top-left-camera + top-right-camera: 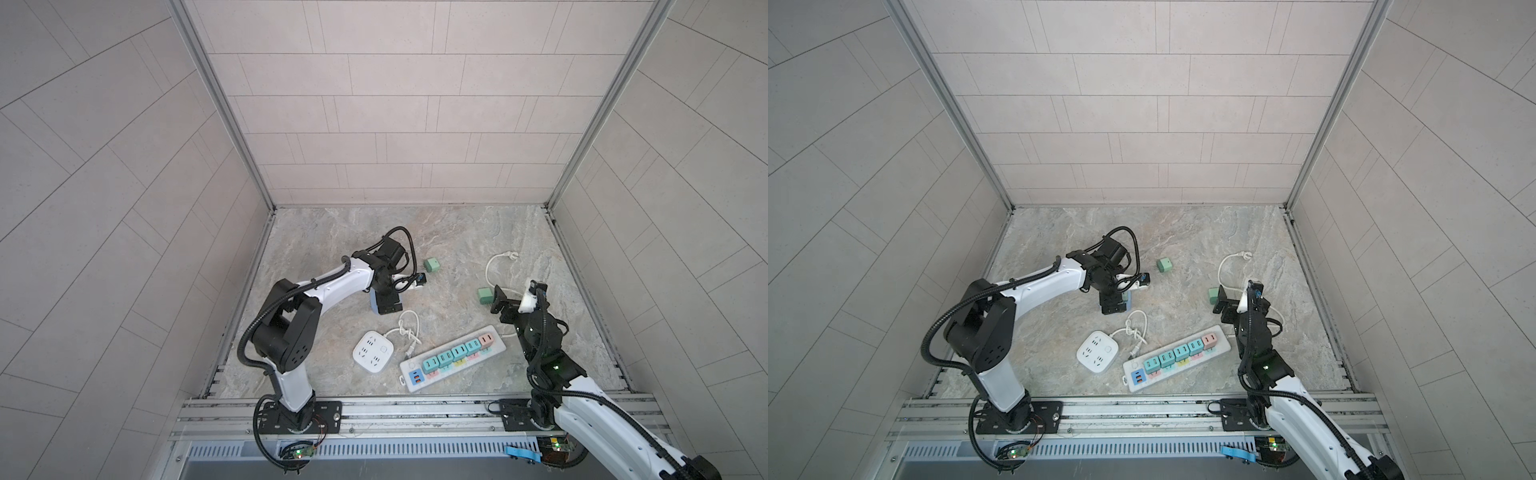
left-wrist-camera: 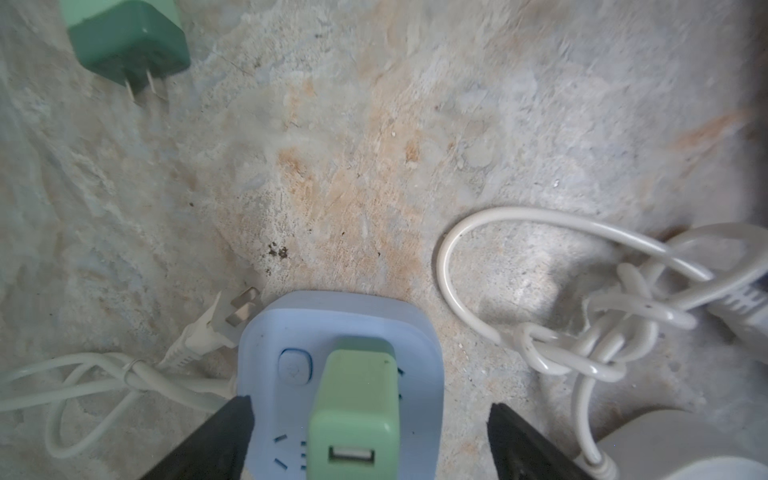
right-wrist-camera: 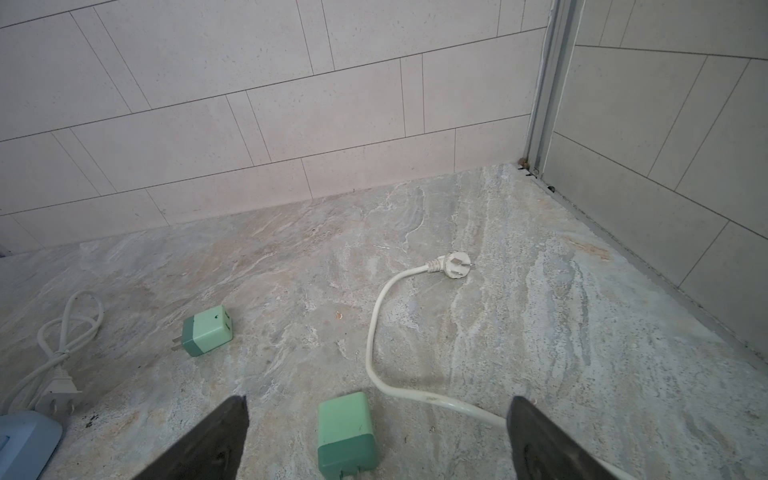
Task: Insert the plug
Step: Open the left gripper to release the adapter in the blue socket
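Left gripper (image 2: 370, 407) spread, clear of seated plug (image 2: 357, 386) in blue socket (image 2: 332, 316). In a top view, loose plug (image 1: 485, 296) sits at 9 o'clock off our right gripper (image 3: 378, 405), spread too, prongs facing its wrist. We'd go right.

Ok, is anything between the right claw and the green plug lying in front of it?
Nothing visible blocks it. The right claw is open and the green plug lies ahead between its fingers. A white cord curves close past the plug toward one finger and might get caught.
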Controlling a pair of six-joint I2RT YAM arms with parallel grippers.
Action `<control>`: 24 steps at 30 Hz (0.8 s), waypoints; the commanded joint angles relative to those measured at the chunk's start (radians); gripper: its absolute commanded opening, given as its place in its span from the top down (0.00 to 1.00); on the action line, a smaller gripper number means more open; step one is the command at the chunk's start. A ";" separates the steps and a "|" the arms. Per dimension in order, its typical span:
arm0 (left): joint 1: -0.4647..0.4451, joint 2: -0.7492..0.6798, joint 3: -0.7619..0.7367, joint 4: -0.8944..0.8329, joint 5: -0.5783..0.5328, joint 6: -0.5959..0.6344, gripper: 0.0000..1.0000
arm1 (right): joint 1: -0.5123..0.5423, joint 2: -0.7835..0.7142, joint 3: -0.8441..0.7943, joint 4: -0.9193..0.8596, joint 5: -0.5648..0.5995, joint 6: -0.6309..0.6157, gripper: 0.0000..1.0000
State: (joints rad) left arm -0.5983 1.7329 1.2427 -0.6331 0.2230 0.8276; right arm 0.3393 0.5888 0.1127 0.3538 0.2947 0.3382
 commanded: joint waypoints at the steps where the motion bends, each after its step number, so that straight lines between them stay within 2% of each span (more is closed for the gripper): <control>1: -0.010 -0.149 -0.003 -0.011 0.039 0.012 0.00 | -0.003 -0.004 0.001 0.009 -0.002 0.003 0.01; 5: -0.009 -0.326 -0.068 0.098 0.017 -0.084 0.00 | -0.003 0.000 0.004 0.009 0.003 0.006 0.01; 8: -0.008 -0.480 -0.173 0.298 -0.082 -0.304 0.00 | -0.003 -0.004 0.006 0.000 0.022 0.017 0.00; 10: -0.008 -0.579 -0.268 0.482 -0.246 -0.523 0.00 | -0.003 -0.007 0.013 -0.024 0.074 0.046 0.00; 11: -0.006 -0.615 -0.288 0.511 -0.321 -0.621 0.00 | -0.003 -0.006 0.017 -0.036 0.101 0.060 0.00; 13: -0.005 -0.684 -0.313 0.488 -0.467 -0.825 0.00 | -0.004 -0.001 0.032 -0.080 0.173 0.110 0.00; 16: -0.005 -0.785 -0.357 0.391 -0.558 -0.998 0.00 | -0.005 0.021 0.077 -0.169 0.236 0.178 0.00; 18: -0.005 -0.874 -0.448 0.381 -0.547 -1.051 0.00 | -0.007 0.053 0.091 -0.168 0.234 0.187 0.00; 21: -0.005 -1.058 -0.664 0.462 -0.519 -1.080 0.00 | -0.008 0.118 0.134 -0.202 0.229 0.194 0.00; 24: -0.005 -1.272 -0.837 0.431 -0.540 -1.191 0.00 | -0.015 0.184 0.218 -0.313 0.232 0.222 0.00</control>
State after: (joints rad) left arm -0.6044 0.5720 0.5018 -0.1936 -0.2703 -0.1947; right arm 0.3325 0.7422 0.2668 0.1505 0.4934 0.5114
